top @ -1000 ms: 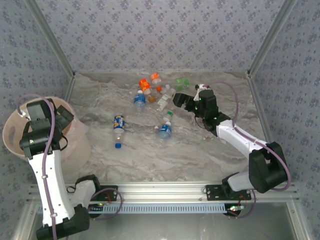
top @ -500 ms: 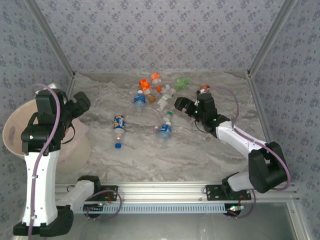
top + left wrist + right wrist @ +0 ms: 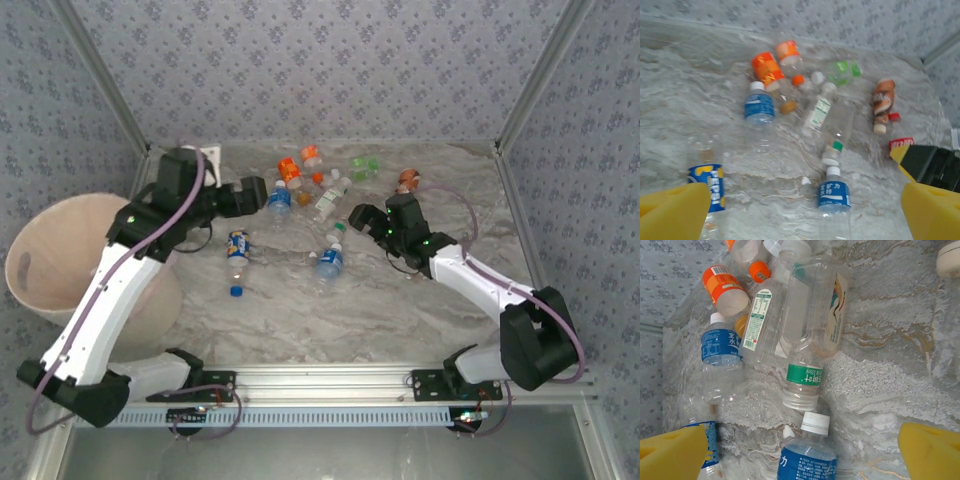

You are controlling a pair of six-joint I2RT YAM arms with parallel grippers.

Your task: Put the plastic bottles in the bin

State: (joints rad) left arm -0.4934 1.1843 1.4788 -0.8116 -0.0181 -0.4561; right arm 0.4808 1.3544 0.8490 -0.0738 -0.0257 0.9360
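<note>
Both my pincers are let go right now, jaws spread wide. The pink bin [image 3: 45,245] sits at the left edge of the table [image 3: 300,312], partly behind my left arm. The bottles [image 3: 305,185] lie scattered on the table well to the right of the bin, and the closest to it is a blue-label bottle [image 3: 237,250]. My left pincer [image 3: 255,192] hangs just past that one. My right pincer [image 3: 358,215] is farther still from the bin, beside a green-label bottle [image 3: 804,375].
</note>
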